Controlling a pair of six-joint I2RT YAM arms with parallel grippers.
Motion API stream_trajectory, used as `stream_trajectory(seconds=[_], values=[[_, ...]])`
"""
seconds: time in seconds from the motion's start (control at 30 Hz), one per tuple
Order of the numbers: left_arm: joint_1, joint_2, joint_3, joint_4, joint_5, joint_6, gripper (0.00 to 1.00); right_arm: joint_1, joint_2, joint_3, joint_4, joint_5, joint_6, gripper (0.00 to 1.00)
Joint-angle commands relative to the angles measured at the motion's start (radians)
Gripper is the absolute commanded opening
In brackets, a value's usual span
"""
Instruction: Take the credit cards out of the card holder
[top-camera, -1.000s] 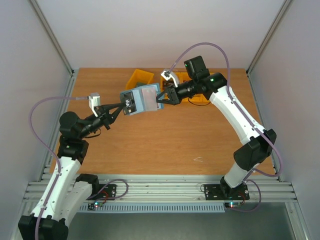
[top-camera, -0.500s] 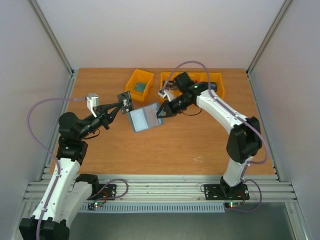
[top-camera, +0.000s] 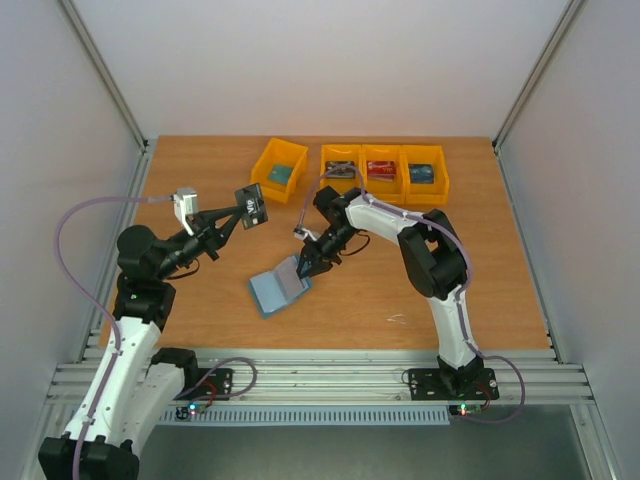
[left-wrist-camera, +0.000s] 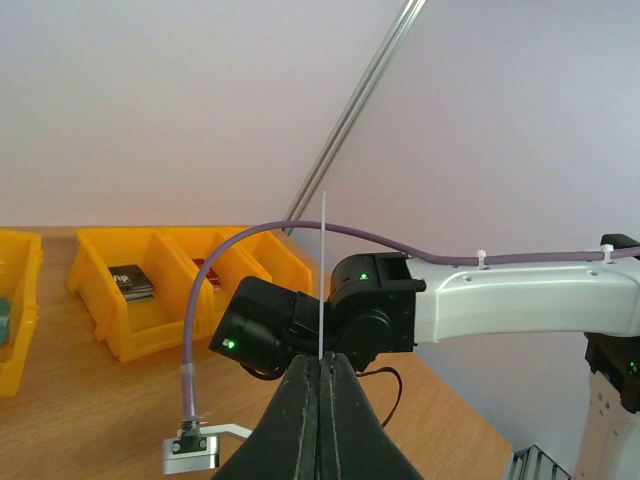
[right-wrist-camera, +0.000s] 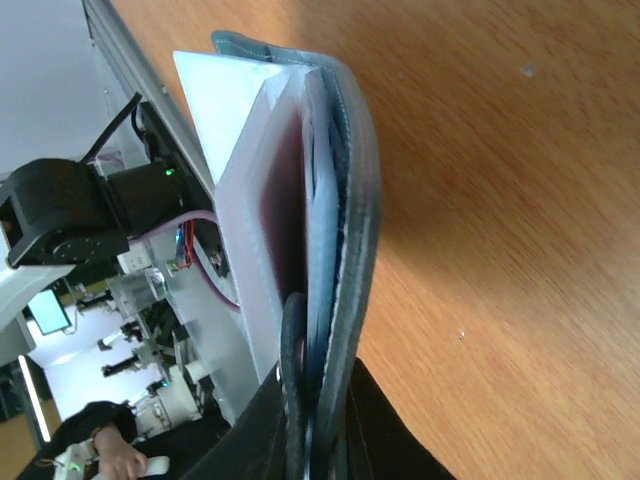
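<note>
A dark credit card (top-camera: 251, 206) is pinched in my shut left gripper (top-camera: 240, 212), held in the air over the left middle of the table. In the left wrist view this card (left-wrist-camera: 323, 262) shows edge-on as a thin pale line rising from the gripper (left-wrist-camera: 322, 358). The slate-blue card holder (top-camera: 276, 288) rests low on the table, lying open. My right gripper (top-camera: 303, 266) is shut on its right edge. The right wrist view shows the holder (right-wrist-camera: 345, 190) edge-on between the gripper's (right-wrist-camera: 325, 345) fingers, with a reddish card face inside.
A yellow bin (top-camera: 279, 163) stands at the back centre with a teal item inside. A row of three joined yellow bins (top-camera: 384, 172) at the back right holds cards. The right arm (left-wrist-camera: 370, 310) crosses the left wrist view.
The dark card came free of the holder and stays in the left gripper. The right arm carried the holder away from it, forward and down to the table.
</note>
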Motion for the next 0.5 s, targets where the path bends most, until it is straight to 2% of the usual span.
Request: stream_trajectory(seconds=[0.0, 0.1, 0.2, 0.33, 0.47], values=[[0.004, -0.014, -0.013, 0.029, 0.015, -0.001, 0.00, -0.004, 0.026, 0.027, -0.049, -0.008, -0.006, 0.13], [0.004, -0.015, -0.011, 0.029, 0.024, 0.000, 0.00, -0.007, 0.006, 0.026, -0.084, 0.059, -0.013, 0.36], [0.005, -0.018, -0.011, 0.031, 0.034, 0.006, 0.00, -0.023, -0.047, 0.043, -0.137, 0.128, -0.047, 0.51], [0.006, -0.020, -0.018, 0.047, 0.061, 0.024, 0.00, -0.057, -0.146, 0.130, -0.246, 0.240, -0.098, 0.57], [0.004, -0.022, -0.017, 0.039, 0.200, 0.113, 0.00, -0.062, -0.231, 0.310, -0.390, 0.284, -0.204, 0.66]])
